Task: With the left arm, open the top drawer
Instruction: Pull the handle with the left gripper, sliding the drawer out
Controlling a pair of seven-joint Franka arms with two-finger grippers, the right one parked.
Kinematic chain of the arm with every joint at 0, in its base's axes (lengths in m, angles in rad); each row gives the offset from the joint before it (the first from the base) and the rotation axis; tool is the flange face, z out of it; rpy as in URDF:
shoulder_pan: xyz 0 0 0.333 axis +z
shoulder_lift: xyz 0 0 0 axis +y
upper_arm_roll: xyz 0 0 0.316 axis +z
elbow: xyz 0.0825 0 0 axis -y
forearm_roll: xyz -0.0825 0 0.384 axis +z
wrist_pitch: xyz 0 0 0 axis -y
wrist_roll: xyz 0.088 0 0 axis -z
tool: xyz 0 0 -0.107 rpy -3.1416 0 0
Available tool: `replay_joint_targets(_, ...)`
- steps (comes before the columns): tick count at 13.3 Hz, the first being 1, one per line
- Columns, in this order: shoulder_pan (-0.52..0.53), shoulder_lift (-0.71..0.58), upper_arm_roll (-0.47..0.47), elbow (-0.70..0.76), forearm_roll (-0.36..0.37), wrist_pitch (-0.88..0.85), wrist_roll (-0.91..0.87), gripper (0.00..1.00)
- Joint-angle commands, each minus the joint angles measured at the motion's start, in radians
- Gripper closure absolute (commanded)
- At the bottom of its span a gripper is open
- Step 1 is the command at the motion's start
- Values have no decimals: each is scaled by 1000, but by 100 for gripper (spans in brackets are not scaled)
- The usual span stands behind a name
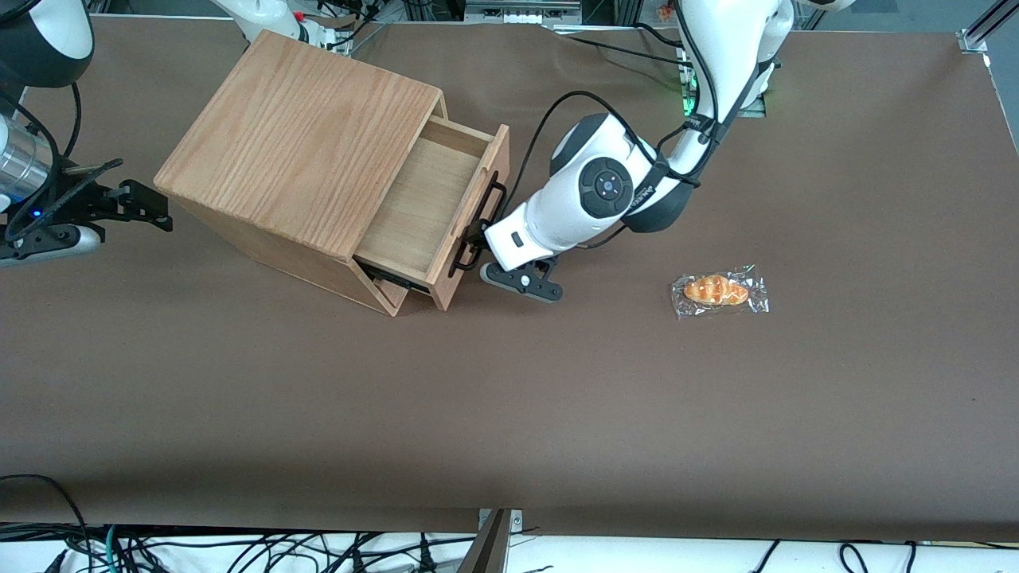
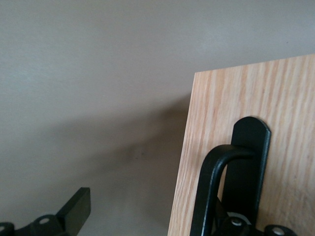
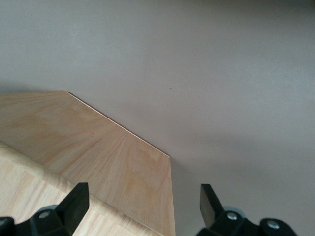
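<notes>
The light oak cabinet (image 1: 302,135) stands angled on the brown table. Its top drawer (image 1: 422,211) is pulled partly out, and the bare wooden floor inside shows. The long black bar handle (image 1: 480,221) runs along the drawer front (image 2: 236,108). The left arm's gripper (image 1: 471,243) sits right at this handle (image 2: 212,187), in front of the drawer. Its fingers stand wide apart. One finger (image 2: 76,209) hangs over bare table beside the drawer front's end, and the other is hidden at the handle bar. Nothing is clamped between them.
A bread roll in clear wrapping (image 1: 719,291) lies on the brown table (image 1: 509,398), toward the working arm's end and apart from the gripper. Cables run along the table edge nearest the front camera.
</notes>
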Motion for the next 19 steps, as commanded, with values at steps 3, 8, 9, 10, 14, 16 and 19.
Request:
replay_joint_targets(3,63,14,0,24,26,-49,63,0)
replay_joint_targets(8,93,13,-1,24,21,-84,73,0)
replay_joint_targets(9,94,8,-1,24,21,-96,72,0)
replay_joint_targets(10,94,2,-4,26,15,-133,69,0)
replay_joint_targets(14,83,-4,-13,93,-16,-219,0,0)
replay_joint_targets(16,81,-5,-19,110,-17,-224,-16,0)
replay_joint_targets(19,129,-4,-16,156,-17,-300,-11,0)
